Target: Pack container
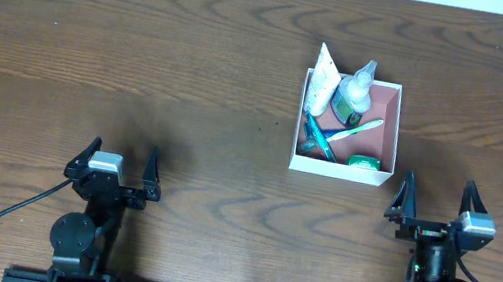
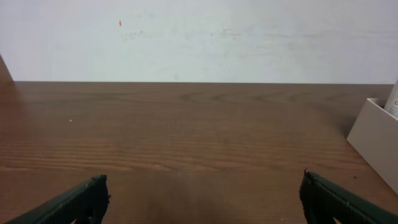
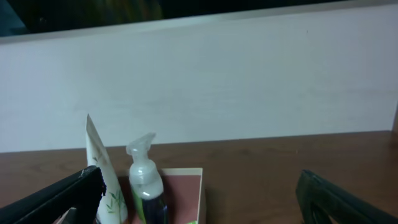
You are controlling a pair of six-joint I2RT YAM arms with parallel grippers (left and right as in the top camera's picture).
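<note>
The container, a square white-walled box with a pink inside, sits right of centre on the wooden table. In it stand a white tube and a clear spray bottle. A blue toothbrush and a small green item lie beside them. My right gripper is open and empty, just in front of and to the right of the box. In the right wrist view the tube, the bottle and the container lie ahead of the right gripper. My left gripper is open and empty, far left of the box.
In the left wrist view the left gripper faces bare wood, and the container's white wall shows at the right edge. A pale wall runs behind the table's far edge. Cables trail from both grippers at the front.
</note>
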